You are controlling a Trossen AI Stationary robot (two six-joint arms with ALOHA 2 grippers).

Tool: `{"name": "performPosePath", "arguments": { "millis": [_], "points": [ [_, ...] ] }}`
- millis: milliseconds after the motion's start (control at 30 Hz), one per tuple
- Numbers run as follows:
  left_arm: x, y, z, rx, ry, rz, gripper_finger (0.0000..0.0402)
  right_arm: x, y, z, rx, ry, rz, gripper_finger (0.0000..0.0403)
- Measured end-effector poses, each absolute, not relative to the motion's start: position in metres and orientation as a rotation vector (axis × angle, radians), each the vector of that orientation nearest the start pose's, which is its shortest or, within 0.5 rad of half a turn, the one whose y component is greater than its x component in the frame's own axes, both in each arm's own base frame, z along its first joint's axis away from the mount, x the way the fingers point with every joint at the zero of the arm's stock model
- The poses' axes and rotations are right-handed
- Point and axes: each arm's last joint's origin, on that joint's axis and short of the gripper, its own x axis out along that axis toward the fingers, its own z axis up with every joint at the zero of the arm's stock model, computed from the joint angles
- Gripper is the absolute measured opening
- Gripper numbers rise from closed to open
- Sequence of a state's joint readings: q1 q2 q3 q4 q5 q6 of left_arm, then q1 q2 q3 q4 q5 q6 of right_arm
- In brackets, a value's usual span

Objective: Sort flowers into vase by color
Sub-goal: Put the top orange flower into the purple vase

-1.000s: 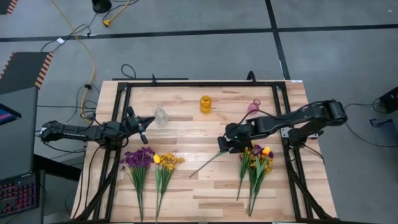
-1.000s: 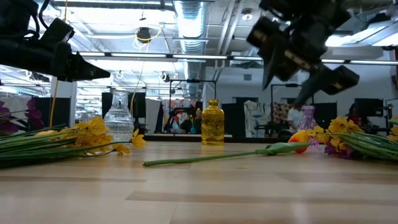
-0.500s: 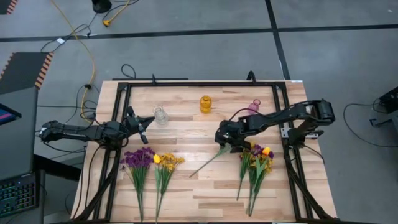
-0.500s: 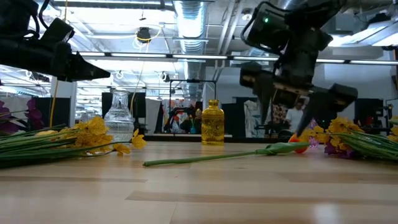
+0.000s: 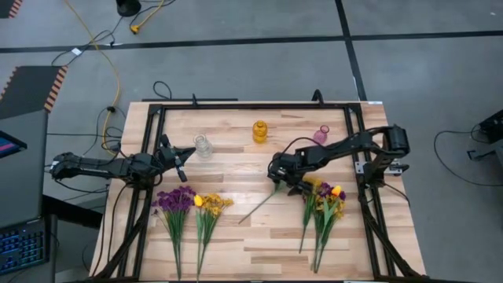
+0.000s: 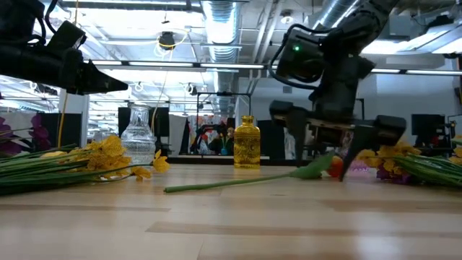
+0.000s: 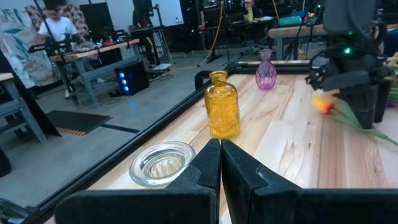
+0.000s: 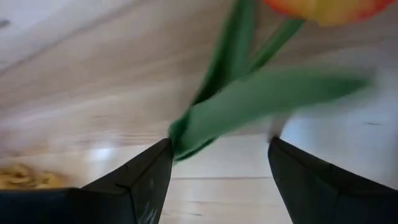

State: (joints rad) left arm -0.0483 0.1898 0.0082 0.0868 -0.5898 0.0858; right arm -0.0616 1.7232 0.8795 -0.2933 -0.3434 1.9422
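Near the middle of the table (image 5: 259, 236), a little toward my right side, I am holding my right gripper (image 5: 280, 182) low over a single orange tulip (image 6: 334, 166), fingers partly open and not yet closed on it. I am straddling the stem just below the blossom, one finger on either side, because that looks like the firmest place to pinch a stalk lying flat on the wood; in my right wrist view the green leaves (image 8: 249, 99) are filling the gap between my fingers. The tulip is lying alone, apart from the bunches. Its long axis is running diagonally: the orange head is pointing toward the far right, at my gripper, and the stem (image 5: 258, 207) is trailing toward the near edge and my left side. It is resting flat along its whole length, so I judge it will need lifting and turning upright, cut end down, before it can go in a vase. The yellow vase (image 5: 260, 131) is standing at the far edge, between a clear vase (image 5: 203, 146) and a pink vase (image 5: 321, 134). My left gripper (image 5: 189, 152) is waiting just beside the clear vase, fingers pressed together on nothing. A purple bunch (image 5: 174, 201) and a yellow bunch (image 5: 208, 206) are lying near the left, and a mixed pile (image 5: 326, 203) just right of the tulip.
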Motion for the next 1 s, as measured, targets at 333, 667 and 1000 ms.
{"name": "performPosePath", "arguments": {
  "millis": [333, 667, 1000],
  "points": [
    [0.1046, 0.0110, 0.1593, 0.114, 0.114, 0.535, 0.0000, 0.3066, -0.0186, 0.1344, 1.927, 0.942, -1.007, 0.0289],
    [0.1046, 0.0110, 0.1593, 0.114, 0.114, 0.534, 0.0000, 0.3057, -0.0189, 0.1340, 1.905, 0.918, -1.036, 0.0280],
    [0.1046, 0.0110, 0.1593, 0.113, 0.114, 0.534, 0.0000, 0.3048, -0.0130, 0.1334, 1.860, 0.921, -1.047, 0.0177]
  ]
}}
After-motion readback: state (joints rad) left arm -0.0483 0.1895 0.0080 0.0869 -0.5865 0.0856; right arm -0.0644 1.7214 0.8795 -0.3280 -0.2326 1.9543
